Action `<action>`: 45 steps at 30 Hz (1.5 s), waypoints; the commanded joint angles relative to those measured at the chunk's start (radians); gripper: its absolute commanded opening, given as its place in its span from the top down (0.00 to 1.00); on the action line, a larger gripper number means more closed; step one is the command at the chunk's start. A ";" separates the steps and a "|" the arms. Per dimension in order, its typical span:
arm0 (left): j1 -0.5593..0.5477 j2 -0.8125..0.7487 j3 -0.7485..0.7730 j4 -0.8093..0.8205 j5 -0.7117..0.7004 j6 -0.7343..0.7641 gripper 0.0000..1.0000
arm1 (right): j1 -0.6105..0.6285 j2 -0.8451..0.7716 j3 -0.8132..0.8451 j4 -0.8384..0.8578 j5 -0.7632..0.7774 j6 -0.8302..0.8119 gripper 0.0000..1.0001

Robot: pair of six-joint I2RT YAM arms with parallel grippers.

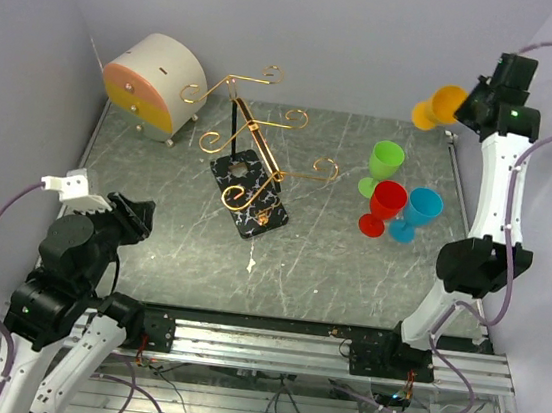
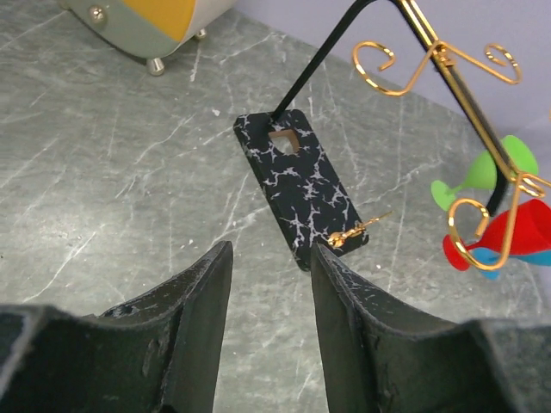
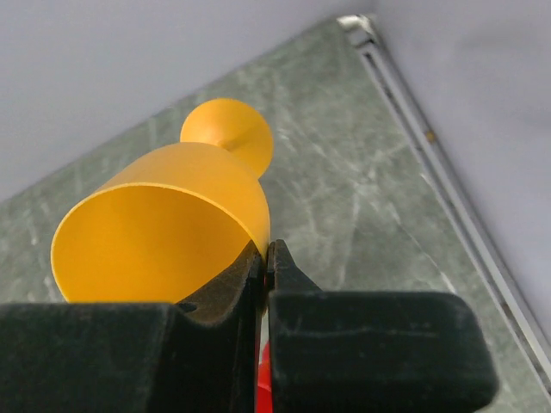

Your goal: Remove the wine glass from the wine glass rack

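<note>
The wine glass rack (image 1: 252, 158) stands mid-table, gold scroll arms on a black post and a black veined base (image 2: 301, 185); nothing hangs from its arms. High above the table's back right corner, my right gripper (image 1: 466, 107) is shut on the rim of an orange wine glass (image 1: 437, 107). In the right wrist view one finger lies inside the orange wine glass (image 3: 172, 224) and the other outside, with its foot pointing away. My left gripper (image 2: 270, 258) hovers open over bare table at the near left, just short of the rack's base, with nothing between its fingers.
Green (image 1: 383, 166), red (image 1: 385, 208) and blue (image 1: 417, 214) wine glasses stand together right of the rack. A round beige-and-orange drawer box (image 1: 153, 85) sits at the back left. The table's metal edge rail (image 3: 448, 163) runs along the right side.
</note>
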 commanded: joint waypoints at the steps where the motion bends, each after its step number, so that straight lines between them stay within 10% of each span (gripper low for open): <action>1: -0.003 -0.010 -0.043 0.027 -0.050 0.025 0.48 | -0.065 0.010 -0.013 -0.006 -0.018 0.051 1.00; 31: -0.003 -0.049 -0.058 -0.007 -0.132 -0.025 0.49 | -0.107 0.065 -0.401 -0.004 -0.023 -0.001 1.00; 37: -0.002 -0.050 -0.056 -0.010 -0.135 -0.030 0.48 | -0.107 0.028 -0.378 0.006 -0.038 0.004 0.48; 45: -0.003 -0.040 -0.057 -0.018 -0.141 -0.036 0.48 | -0.093 -0.123 -0.353 0.036 -0.029 0.011 0.44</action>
